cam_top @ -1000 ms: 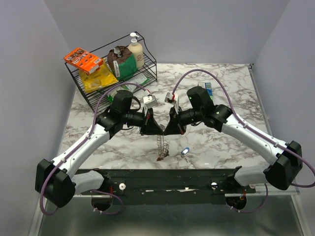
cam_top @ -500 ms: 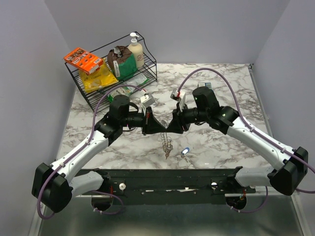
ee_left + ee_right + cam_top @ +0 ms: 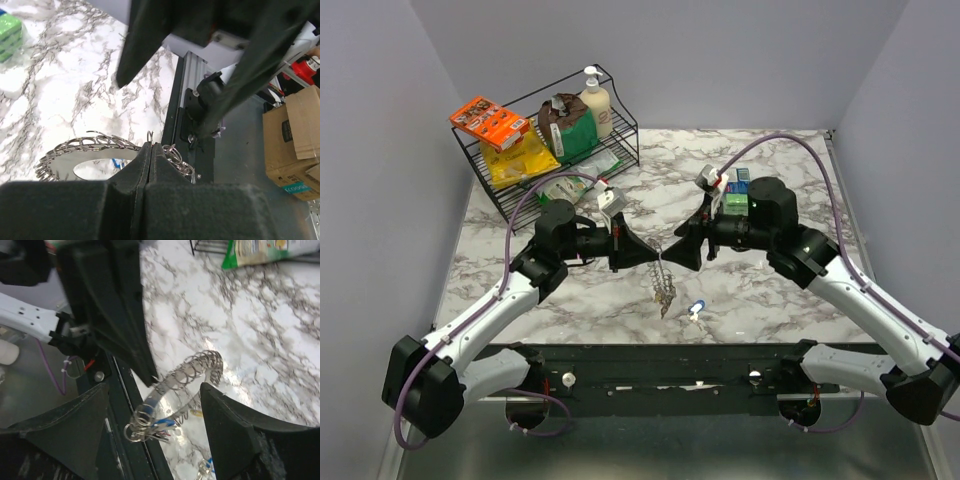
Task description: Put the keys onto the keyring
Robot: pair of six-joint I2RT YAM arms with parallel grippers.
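Observation:
The keyring (image 3: pixel 662 283) is a jagged silvery loop hanging above the marble from my left gripper (image 3: pixel 650 255), which is shut on its upper edge. In the left wrist view the shut gripper (image 3: pixel 151 148) pinches the keyring (image 3: pixel 85 146). Small rings and keys (image 3: pixel 162 426), one with a blue head, dangle from the low end of the keyring (image 3: pixel 192 371). My right gripper (image 3: pixel 682 250) stands open just right of the loop, touching nothing; the loop shows ahead between its wide-apart fingers (image 3: pixel 235 435). One blue and white key (image 3: pixel 696 310) lies loose on the table.
A black wire rack (image 3: pixel 520 196) at the back left holds a soap bottle (image 3: pixel 596 100), bags and an orange box (image 3: pixel 488 122). A green and blue pack (image 3: pixel 736 190) lies behind the right arm. The black frame rail (image 3: pixel 650 362) runs along the near table edge.
My right gripper has opened and risen a little, still close to the keyring. The left gripper stays shut on the loop, which now hangs slightly farther right.

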